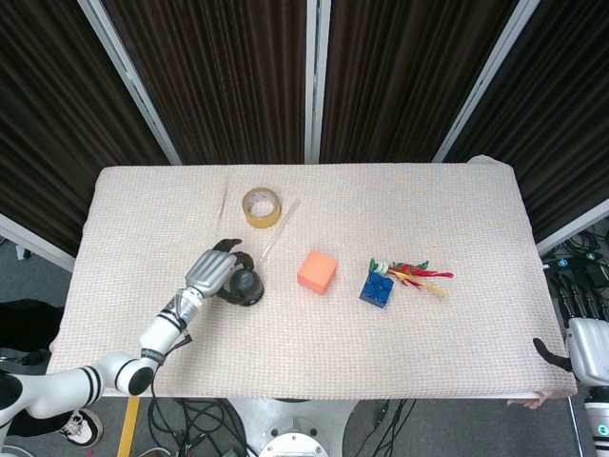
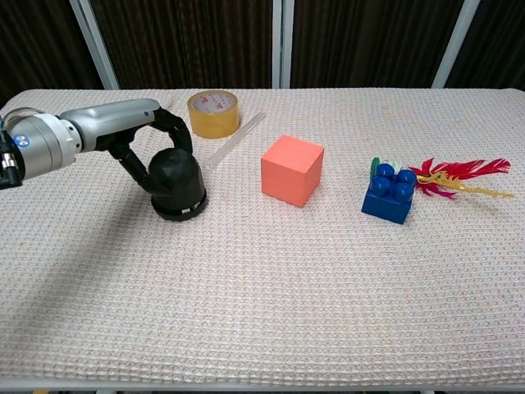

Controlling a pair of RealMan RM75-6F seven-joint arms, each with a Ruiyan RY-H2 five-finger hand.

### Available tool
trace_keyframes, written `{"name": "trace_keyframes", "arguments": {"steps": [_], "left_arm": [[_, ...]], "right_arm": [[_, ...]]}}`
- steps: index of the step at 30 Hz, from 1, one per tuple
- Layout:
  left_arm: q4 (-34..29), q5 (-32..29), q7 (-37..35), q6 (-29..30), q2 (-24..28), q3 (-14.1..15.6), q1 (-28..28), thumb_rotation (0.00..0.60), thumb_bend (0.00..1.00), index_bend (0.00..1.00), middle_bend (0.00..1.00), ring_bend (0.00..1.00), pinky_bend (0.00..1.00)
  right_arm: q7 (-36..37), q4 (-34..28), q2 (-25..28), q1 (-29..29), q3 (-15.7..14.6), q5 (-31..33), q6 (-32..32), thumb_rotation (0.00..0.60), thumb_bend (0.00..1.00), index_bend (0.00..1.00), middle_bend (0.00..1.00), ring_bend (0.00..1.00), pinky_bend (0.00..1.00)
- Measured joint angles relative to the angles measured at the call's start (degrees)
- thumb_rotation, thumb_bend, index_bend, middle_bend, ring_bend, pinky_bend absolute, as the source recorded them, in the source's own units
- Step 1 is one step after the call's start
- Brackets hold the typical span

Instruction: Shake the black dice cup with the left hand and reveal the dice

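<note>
The black dice cup [image 2: 178, 185] is held mouth down just off its black base on the left part of the table; the head view shows the cup [image 1: 247, 284] from above. My left hand [image 2: 135, 133] reaches in from the left and grips the cup, dark fingers [image 2: 168, 130] curled over its top and far side. The same left hand [image 1: 210, 274] shows silver-backed in the head view. White dice show in the gap at the cup's bottom rim. My right hand [image 1: 582, 348] is only partly in frame at the table's right edge, off the cloth; how its fingers lie is unclear.
A roll of yellow tape [image 2: 212, 112] lies behind the cup, with a clear stick [image 2: 235, 140] slanting beside it. To the right stand an orange cube [image 2: 291, 169] and a blue brick [image 2: 389, 196], with red and yellow feathers [image 2: 459, 178] next to the brick.
</note>
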Motion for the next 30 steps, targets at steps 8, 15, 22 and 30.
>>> {"name": "trace_keyframes", "arguments": {"steps": [8,15,22,30], "left_arm": [[-4.0,-0.6,2.6,1.3,3.4,-0.9,0.0,0.600,0.09,0.40,0.40,0.07,0.10],[-4.3,-3.5,6.2,3.9,5.2,-2.8,0.2,0.600,0.12,0.38,0.35,0.07,0.10],[-2.3,-5.2,6.3,4.2,5.6,-3.1,0.6,0.600,0.10,0.20,0.05,0.00,0.09],[-1.4,-3.5,4.2,6.2,5.7,-3.0,1.6,0.600,0.10,0.16,0.03,0.00,0.09]], "right_arm": [[0.1,0.1,-0.1,0.0,0.0,-0.1,0.0,0.600,0.14,0.00,0.00,0.00,0.00],[0.1,0.0,-0.1,0.0,-0.1,-0.4,0.2,0.600,0.14,0.00,0.00,0.00,0.00],[-0.4,-0.3,0.0,0.1,-0.1,-0.1,-0.1,0.600,0.14,0.00,0.00,0.00,0.00],[-0.6,-0.5,0.0,0.1,-0.1,-0.1,-0.2,0.600,0.14,0.00,0.00,0.00,0.00]]}}
